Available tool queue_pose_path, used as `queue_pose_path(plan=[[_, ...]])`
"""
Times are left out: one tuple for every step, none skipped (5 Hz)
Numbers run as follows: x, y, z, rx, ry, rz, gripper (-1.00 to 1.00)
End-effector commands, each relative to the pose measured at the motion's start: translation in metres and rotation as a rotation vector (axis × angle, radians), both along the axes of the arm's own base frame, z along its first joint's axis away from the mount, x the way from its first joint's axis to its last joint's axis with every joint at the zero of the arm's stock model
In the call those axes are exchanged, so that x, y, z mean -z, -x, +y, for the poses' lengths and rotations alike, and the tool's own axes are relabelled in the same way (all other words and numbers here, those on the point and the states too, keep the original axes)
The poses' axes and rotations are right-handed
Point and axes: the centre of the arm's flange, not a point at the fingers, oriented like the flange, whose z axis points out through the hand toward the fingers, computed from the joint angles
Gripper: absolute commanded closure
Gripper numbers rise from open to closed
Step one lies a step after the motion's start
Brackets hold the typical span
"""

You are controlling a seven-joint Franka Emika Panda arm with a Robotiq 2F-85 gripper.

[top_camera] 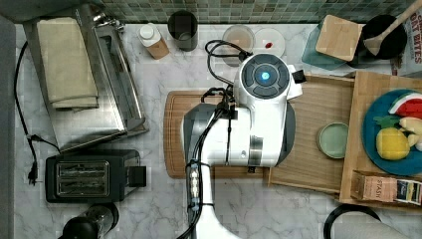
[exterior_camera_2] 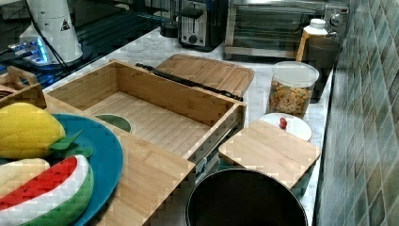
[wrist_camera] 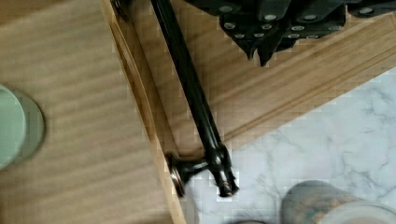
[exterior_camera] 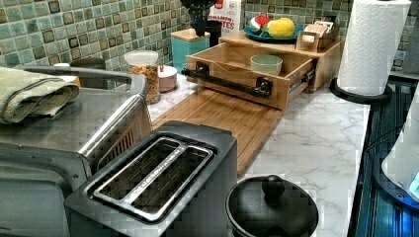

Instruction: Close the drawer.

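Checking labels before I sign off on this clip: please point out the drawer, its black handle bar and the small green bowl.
drawer (exterior_camera_2: pixel 155 120): right view, bare slatted bottom.
handle bar (exterior_camera: pixel 227 81): left view, middle of the black bar.
green bowl (top_camera: pixel 332 140): top view, centre of the bowl's inside.

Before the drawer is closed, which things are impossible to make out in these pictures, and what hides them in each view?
- Drawer, top view: the white arm covers its front wall and handle.
- Pincer, wrist view: cut off by the picture's edge; open or shut cannot be told.
- Green bowl, right view: partly hidden behind the box top's edge.
- Cutting board, left view: its near end sits behind the toaster.
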Motion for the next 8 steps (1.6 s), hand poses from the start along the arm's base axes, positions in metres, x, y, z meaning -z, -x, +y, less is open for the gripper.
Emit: queue_pose_path(plan=[[0.051, -0.024, 0.057, -0.209, 0.045, 0.062, 1.0], [0.069, -0.02, 0.068, -0.249, 0.075, 0.039, 1.0], [0.09, -0.011, 0.064, -0.31, 0.114, 0.015, 1.0], [0.121, -0.023, 0.046, -0.294, 0.099, 0.076, 1.0], [0.134, -0.03, 0.027, -0.245, 0.022, 0.181, 1.0], [0.161, -0.012, 0.029, -0.242, 0.116, 0.104, 1.0], [0.16, -0.003, 0.033, -0.241, 0.137, 0.096, 1.0], [0.159, 0.006, 0.026, -0.264, 0.149, 0.099, 1.0]])
